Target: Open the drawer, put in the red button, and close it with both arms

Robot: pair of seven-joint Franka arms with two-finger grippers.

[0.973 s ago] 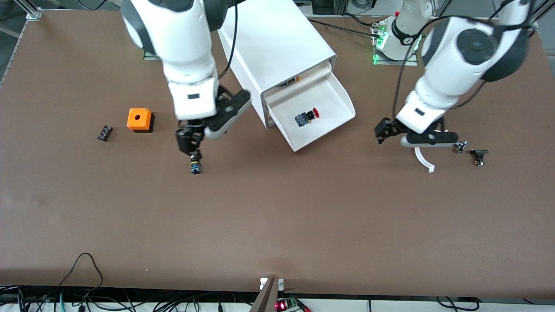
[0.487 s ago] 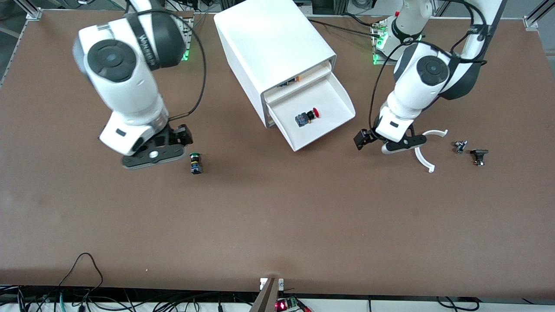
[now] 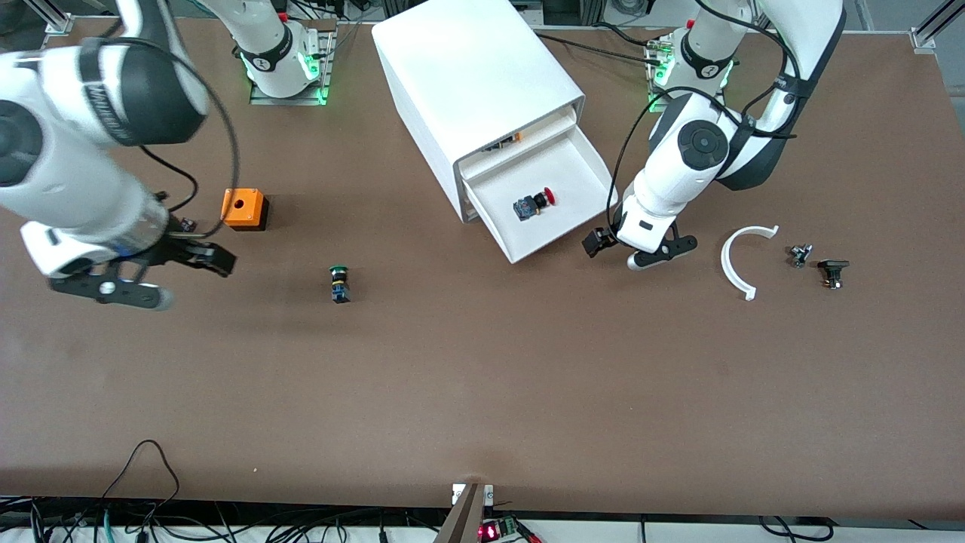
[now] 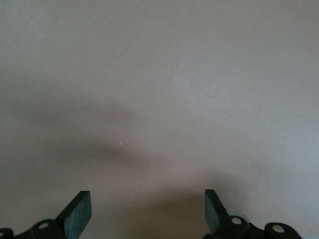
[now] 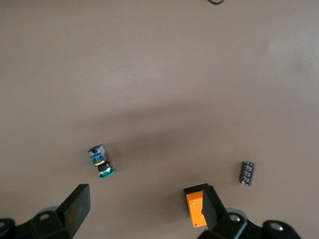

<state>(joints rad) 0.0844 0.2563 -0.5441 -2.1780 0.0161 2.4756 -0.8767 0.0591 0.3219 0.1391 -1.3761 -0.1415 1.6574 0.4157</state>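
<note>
A drawer (image 3: pixel 577 162) of the white cabinet (image 3: pixel 475 75) stands pulled out. The red button (image 3: pixel 534 204) lies on its side in the drawer. My left gripper (image 3: pixel 593 243) is low, just beside the drawer's front corner toward the left arm's end. In the left wrist view it (image 4: pixel 147 199) is open and empty over bare table. My right gripper (image 3: pixel 219 260) is up over the table near the orange box (image 3: pixel 243 208). In the right wrist view it (image 5: pixel 144 194) is open and empty.
A green-capped button (image 3: pixel 338 283) lies on the table, also in the right wrist view (image 5: pixel 100 162), with the orange box (image 5: pixel 197 206) and a small black part (image 5: pixel 247 173). A white curved piece (image 3: pixel 739 256) and two small parts (image 3: pixel 801 255) (image 3: pixel 832 271) lie toward the left arm's end.
My right gripper has swung away from over the green button toward the right arm's end. My left gripper has moved from the white curved piece to the drawer's front corner.
</note>
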